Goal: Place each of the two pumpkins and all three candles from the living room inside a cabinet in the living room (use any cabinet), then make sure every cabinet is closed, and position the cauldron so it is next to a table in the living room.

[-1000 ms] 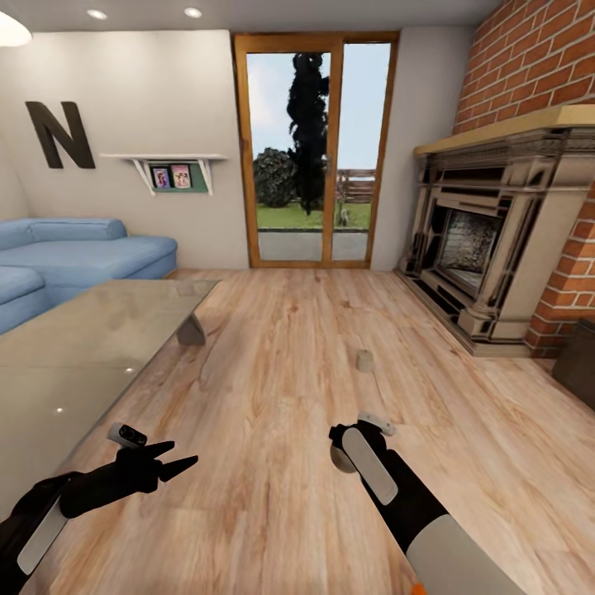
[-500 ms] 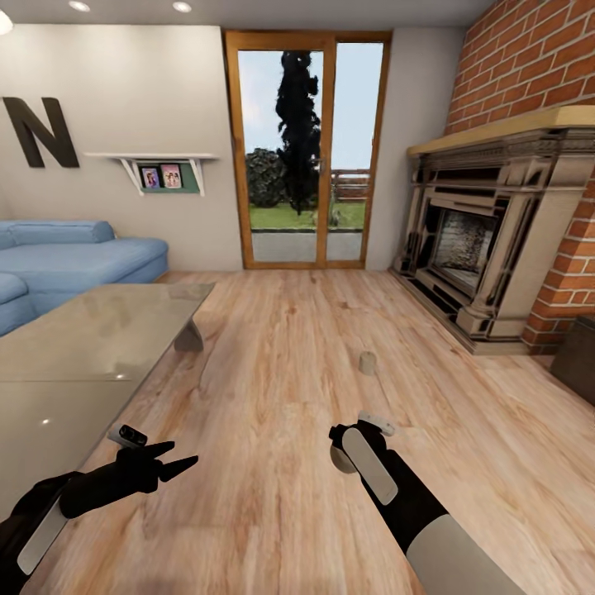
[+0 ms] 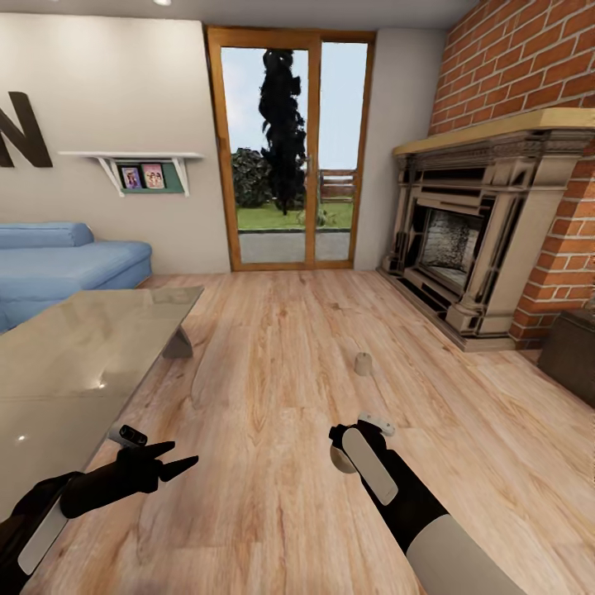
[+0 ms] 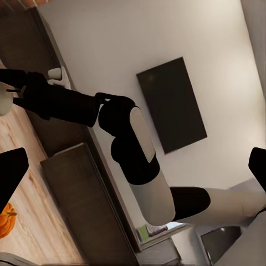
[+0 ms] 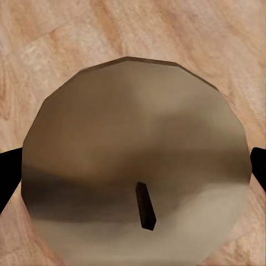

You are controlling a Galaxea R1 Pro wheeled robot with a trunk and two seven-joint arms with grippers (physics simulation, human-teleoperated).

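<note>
My right gripper (image 3: 338,450) hangs low over the wooden floor, shut on a beige candle (image 5: 133,138). The right wrist view shows the candle's flat top and dark wick, with a black fingertip (image 5: 8,176) at each side. A second candle (image 3: 362,364) stands on the floor ahead, toward the fireplace. My left gripper (image 3: 177,468) is open and empty beside the glass table (image 3: 74,347). In the left wrist view an orange pumpkin (image 4: 6,219) lies on the floor near the dark brown cabinet (image 4: 83,205), under a wall TV. The cauldron is out of view.
A stone fireplace (image 3: 471,240) in a brick wall fills the right side. A dark low box (image 3: 574,354) stands on the floor past it. A blue sofa (image 3: 58,264) is at the left, and glass patio doors (image 3: 285,157) are straight ahead.
The whole view has shifted left, so the camera has turned to the right. Both arms hold the same pose, and the candle stays in the right gripper.
</note>
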